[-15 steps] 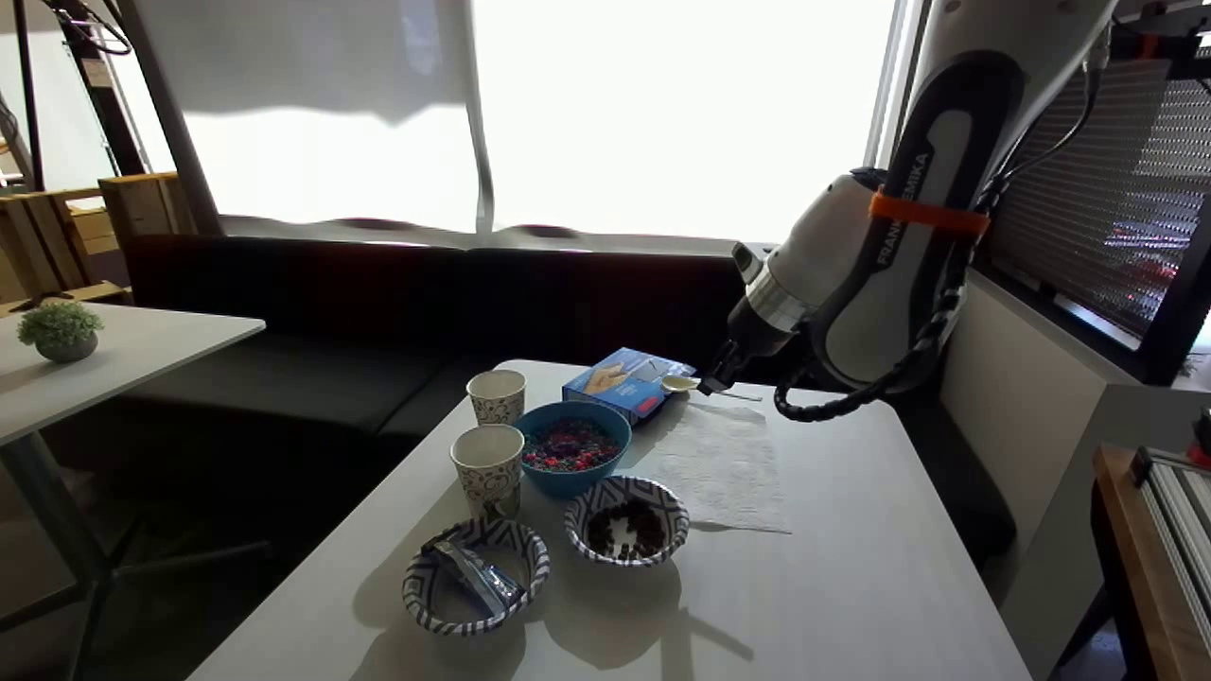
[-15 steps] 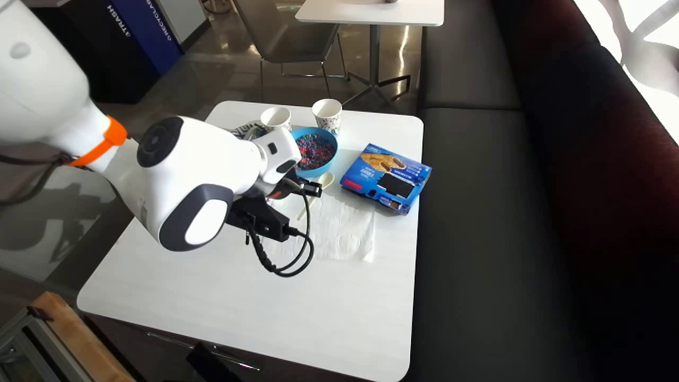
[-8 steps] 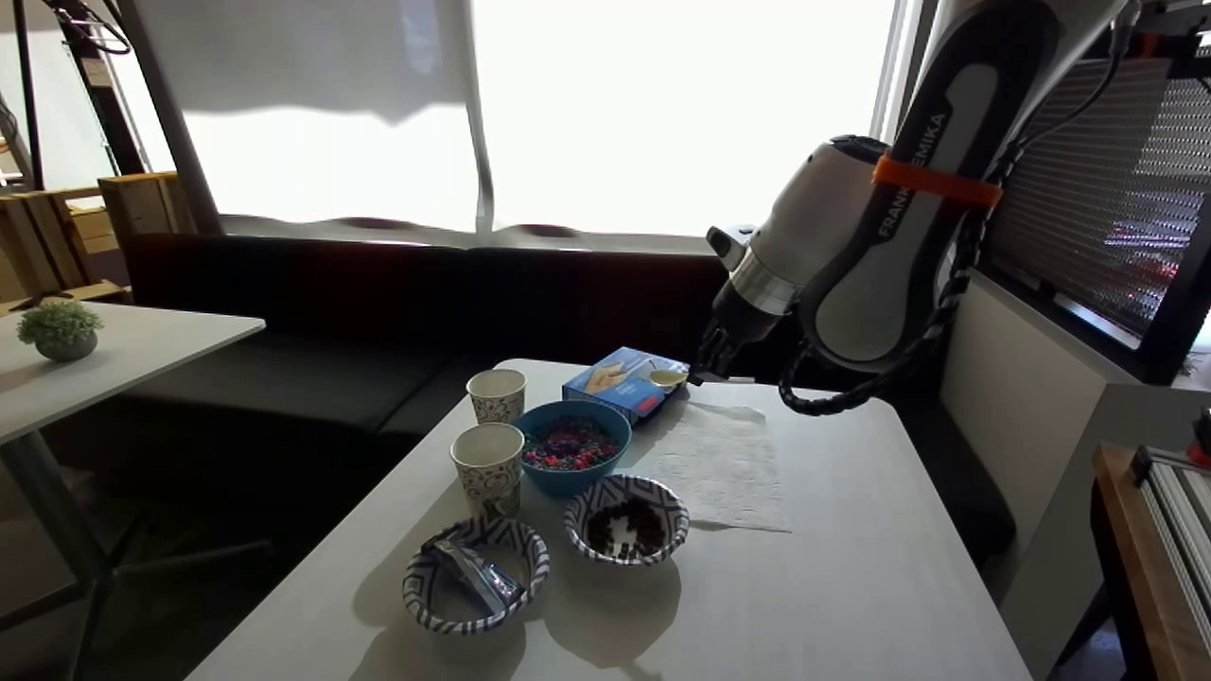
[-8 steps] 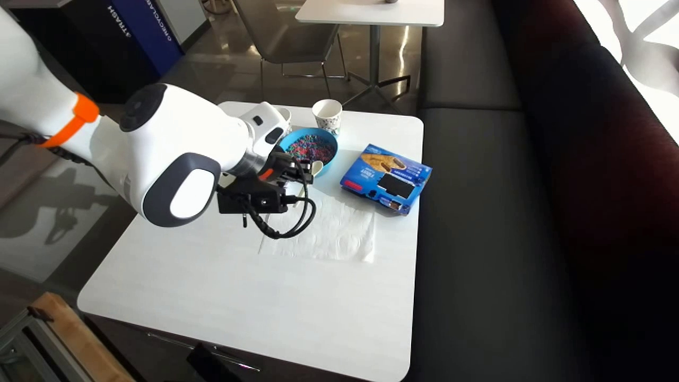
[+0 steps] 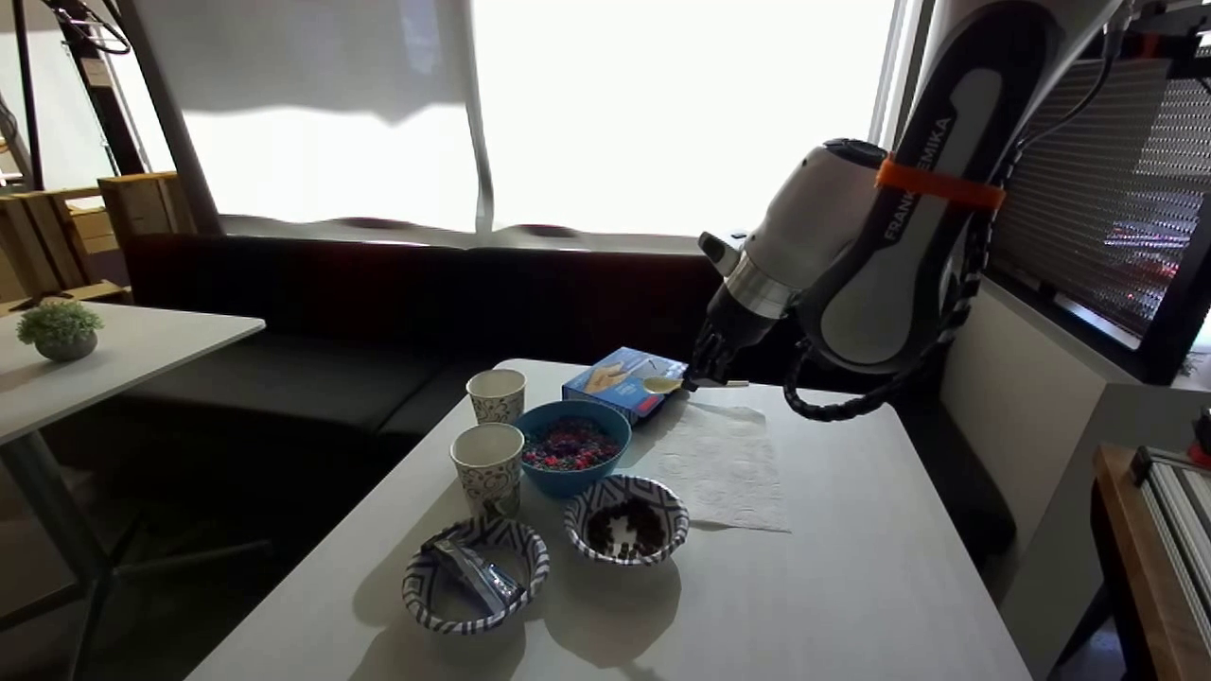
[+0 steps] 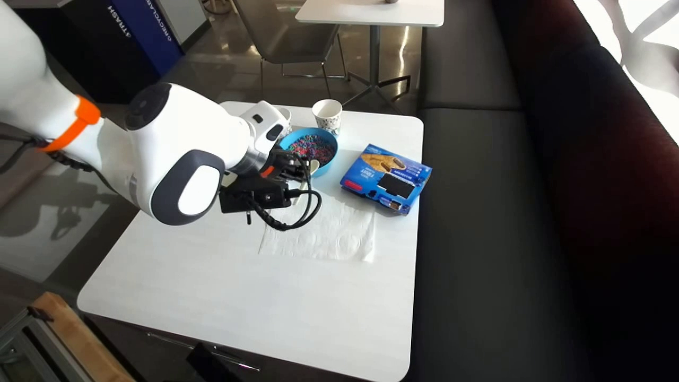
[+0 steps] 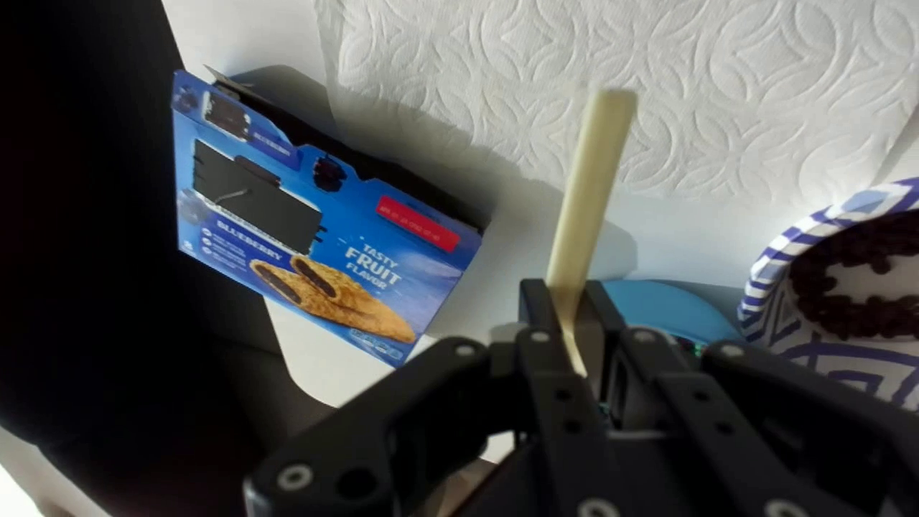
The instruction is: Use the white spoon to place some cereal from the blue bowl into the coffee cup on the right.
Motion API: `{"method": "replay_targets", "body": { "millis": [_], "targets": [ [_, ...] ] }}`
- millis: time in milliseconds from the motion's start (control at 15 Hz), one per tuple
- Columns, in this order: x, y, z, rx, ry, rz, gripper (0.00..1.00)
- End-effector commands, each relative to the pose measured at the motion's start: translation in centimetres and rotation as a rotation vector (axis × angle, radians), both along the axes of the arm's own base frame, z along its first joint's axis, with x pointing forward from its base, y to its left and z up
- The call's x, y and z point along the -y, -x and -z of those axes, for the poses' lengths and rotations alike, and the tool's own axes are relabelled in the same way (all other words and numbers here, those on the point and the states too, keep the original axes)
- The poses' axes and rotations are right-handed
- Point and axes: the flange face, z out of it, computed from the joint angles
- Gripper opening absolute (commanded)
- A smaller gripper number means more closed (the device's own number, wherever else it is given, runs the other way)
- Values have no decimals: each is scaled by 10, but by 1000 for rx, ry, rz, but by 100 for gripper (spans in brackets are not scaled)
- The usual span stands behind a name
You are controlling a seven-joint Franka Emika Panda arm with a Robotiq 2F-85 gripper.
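My gripper [image 5: 695,382] is shut on the handle of the white spoon [image 5: 661,385], held above the table. In the wrist view the handle [image 7: 593,187] sticks out past the fingertips [image 7: 571,305]; the spoon's head is hidden there. The blue bowl [image 5: 568,484], filled with colourful cereal, stands on the table. In an exterior view the spoon's head [image 6: 313,167] overlaps the near rim of the blue bowl [image 6: 327,165]; I cannot tell its height over it. Two patterned paper coffee cups stand beside the bowl, a far cup [image 5: 496,399] and a near cup [image 5: 487,473].
A blue snack box [image 6: 387,178] lies by the bowl at the bench-side table edge. A paper towel [image 5: 727,473] lies flat. A patterned bowl [image 5: 627,487] holds dark bits; another patterned bowl [image 5: 530,558] holds shiny packets. A dark bench [image 6: 477,212] runs along the table.
The gripper and spoon have moved toward the blue bowl, mostly in the earlier half second. The spoon's tilt has changed, its handle now lying more level. The bowls, cups and box have not moved.
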Motion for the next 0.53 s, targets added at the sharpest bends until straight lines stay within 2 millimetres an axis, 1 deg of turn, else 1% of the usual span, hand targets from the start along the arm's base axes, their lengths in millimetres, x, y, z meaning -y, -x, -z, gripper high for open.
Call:
{"method": "replay_targets", "body": {
  "millis": [0, 133, 467],
  "targets": [
    [-17, -27, 8, -84, 22, -122, 3],
    [-24, -42, 10, -146, 43, -181, 3],
    [-24, -83, 1, -262, 127, -290, 3]
  ]
}}
